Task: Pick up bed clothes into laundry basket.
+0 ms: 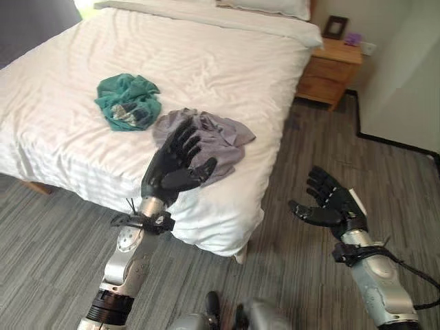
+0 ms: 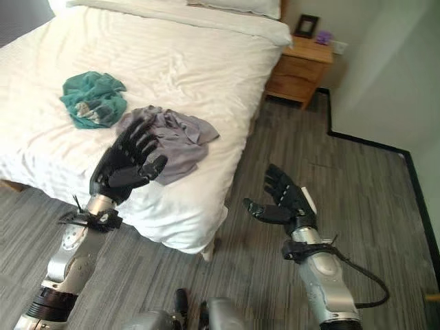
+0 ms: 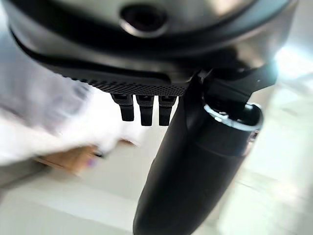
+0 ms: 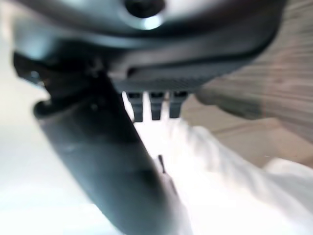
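Observation:
A crumpled grey-lilac garment lies near the bed's front right corner, and a bunched teal garment lies to its left on the white sheet. My left hand is raised in front of the grey garment's near edge, fingers spread and open, holding nothing. Its thumb and fingers stand straight in the left wrist view. My right hand hovers open over the floor to the right of the bed, palm toward the bed corner, empty.
The white bed fills the left and centre, with pillows at its head. A wooden nightstand with a small frame stands at the back right. Grey plank floor lies right of the bed, bounded by a pale wall.

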Tool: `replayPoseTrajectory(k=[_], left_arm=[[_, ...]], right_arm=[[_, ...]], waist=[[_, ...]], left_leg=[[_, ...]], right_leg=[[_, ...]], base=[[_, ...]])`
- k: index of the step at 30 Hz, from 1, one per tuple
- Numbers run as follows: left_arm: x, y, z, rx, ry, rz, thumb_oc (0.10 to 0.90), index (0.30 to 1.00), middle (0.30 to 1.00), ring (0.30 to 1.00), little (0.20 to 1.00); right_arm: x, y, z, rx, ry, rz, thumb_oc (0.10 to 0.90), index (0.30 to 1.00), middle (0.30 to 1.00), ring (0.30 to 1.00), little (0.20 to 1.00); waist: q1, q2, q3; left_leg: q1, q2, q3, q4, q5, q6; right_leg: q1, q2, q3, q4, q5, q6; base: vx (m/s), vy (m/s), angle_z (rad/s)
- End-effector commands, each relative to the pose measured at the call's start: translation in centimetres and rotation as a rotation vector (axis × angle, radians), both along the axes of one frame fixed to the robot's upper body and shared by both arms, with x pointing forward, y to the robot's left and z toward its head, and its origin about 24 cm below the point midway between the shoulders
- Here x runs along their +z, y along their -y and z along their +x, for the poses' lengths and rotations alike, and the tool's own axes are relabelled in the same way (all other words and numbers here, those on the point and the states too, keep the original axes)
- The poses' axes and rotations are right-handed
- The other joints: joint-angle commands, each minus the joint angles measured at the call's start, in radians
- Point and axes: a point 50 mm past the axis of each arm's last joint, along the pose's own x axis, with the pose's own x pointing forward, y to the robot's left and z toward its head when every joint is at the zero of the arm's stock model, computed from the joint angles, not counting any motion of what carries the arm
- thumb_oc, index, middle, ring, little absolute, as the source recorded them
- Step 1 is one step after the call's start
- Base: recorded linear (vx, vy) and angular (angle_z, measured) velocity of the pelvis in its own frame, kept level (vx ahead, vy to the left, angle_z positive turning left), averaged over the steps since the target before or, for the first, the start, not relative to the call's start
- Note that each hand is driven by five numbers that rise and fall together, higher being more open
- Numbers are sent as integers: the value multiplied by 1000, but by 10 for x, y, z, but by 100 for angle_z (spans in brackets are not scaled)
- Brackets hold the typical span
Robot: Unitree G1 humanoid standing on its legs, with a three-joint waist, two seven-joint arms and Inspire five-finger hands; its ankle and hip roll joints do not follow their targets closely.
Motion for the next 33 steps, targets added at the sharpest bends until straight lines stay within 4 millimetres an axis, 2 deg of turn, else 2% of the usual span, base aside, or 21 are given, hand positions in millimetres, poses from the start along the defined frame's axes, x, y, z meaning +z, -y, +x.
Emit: replayPoseTrajectory(k=[1,2,3,5,6,7,11,13,14,15,16,18,22,24,27,29,33], left_arm=[[41,-12,-8,-40,263,-50,800,900,900,900,900],[41,-23,-13,11,279,-65,800,900,900,900,900],[40,-32,-16,86,290,-64,800,900,900,900,900],[32,-38,-18,94,258,-106,800,900,900,900,900],[32,-39,-18,95,259,-108,800,900,900,900,900],[27,-43,-21,128,236,-102,800,900,900,900,900],[19,-51,-27,199,197,-69,800,900,900,900,900],[17,-52,-28,206,182,-84,800,900,900,900,900],[10,-56,-30,244,146,-83,800,900,900,900,900],[8,-58,-32,253,134,-83,800,900,900,900,900],[8,-58,-32,256,134,-84,800,900,900,900,900],[-2,-61,-36,289,85,-55,800,900,900,900,900],[-7,-64,-36,296,51,-37,800,900,900,900,900],[-10,-62,-34,280,37,-34,800,900,900,900,900],[-11,-59,-34,248,27,-26,800,900,900,900,900],[-10,-58,-34,236,27,-37,800,900,900,900,900],[-9,-60,-33,239,31,-37,800,900,900,900,900]], right_arm=[[87,27,17,8,346,-101,800,900,900,900,900],[90,22,13,49,351,-103,800,900,900,900,900],[95,22,17,53,361,-135,800,900,900,900,900],[113,31,24,59,375,-205,800,900,900,900,900],[114,30,25,61,376,-206,800,900,900,900,900],[132,44,39,36,348,-303,800,900,900,900,900],[161,43,56,67,335,-440,800,900,900,900,900],[166,43,63,56,339,-432,800,900,900,900,900],[179,38,72,73,322,-534,800,900,900,900,900],[183,36,75,74,322,-562,800,900,900,900,900],[184,35,76,76,323,-563,800,900,900,900,900],[191,32,84,77,305,-616,800,900,900,900,900],[197,24,98,100,264,-689,800,900,900,900,900],[203,25,100,98,233,-778,800,900,900,900,900],[208,45,105,5,157,-865,800,900,900,900,900],[211,51,112,-47,126,-904,800,900,900,900,900],[221,41,125,-78,130,-954,800,900,900,900,900]], waist=[[9,-68,-122],[27,-72,-131],[49,-78,-136],[65,-84,-155],[62,-82,-155],[87,-90,-173],[111,-94,-178],[112,-95,-178],[130,-99,-177],[130,-97,-178],[126,-96,-178],[143,-94,-179],[159,-90,-166],[164,-87,-161],[183,-83,-151],[196,-78,-138],[228,-75,-101]], left_leg=[[39,58,49,26,-73,-156],[49,62,40,20,-80,-154],[37,60,33,13,-62,-159],[33,60,7,-7,-50,-165],[33,60,5,-8,-49,-165],[28,64,-18,-20,-40,-174],[36,75,-53,-50,-21,-188],[38,75,-67,-61,-14,-191],[38,78,-82,-77,-2,-198],[38,79,-86,-81,1,-201],[38,78,-88,-82,1,-201],[32,78,-108,-85,9,-207],[20,75,-134,-94,19,-221],[6,70,-156,-97,27,-230],[-15,60,-177,-92,32,-237],[-31,55,-188,-91,37,-239],[-74,57,-195,-95,51,-238]], right_leg=[[163,-21,52,-290,229,75],[182,-38,17,-303,220,64],[182,-30,13,-318,238,59],[210,-29,-20,-373,241,42],[212,-29,-23,-378,243,42],[238,-21,-34,-419,250,30],[270,-13,-70,-452,251,15],[276,-13,-80,-457,250,13],[282,-11,-98,-465,248,9],[284,-11,-105,-467,246,8],[285,-11,-107,-468,246,8],[289,-10,-131,-473,244,4],[291,-12,-168,-471,233,-1],[287,-17,-204,-469,229,-1],[279,-23,-239,-466,230,0],[269,-24,-252,-469,233,1],[226,-22,-249,-473,246,1]], base=[[201,-162,166],[235,-254,146],[197,-157,82],[124,-148,53],[112,-160,67],[127,-118,76],[82,-88,40],[25,-44,19],[11,-38,20],[11,-38,15],[20,-13,12],[19,-19,23],[1,-12,34],[-40,-8,40],[-21,-5,51],[-40,-17,39],[-70,-18,14]])
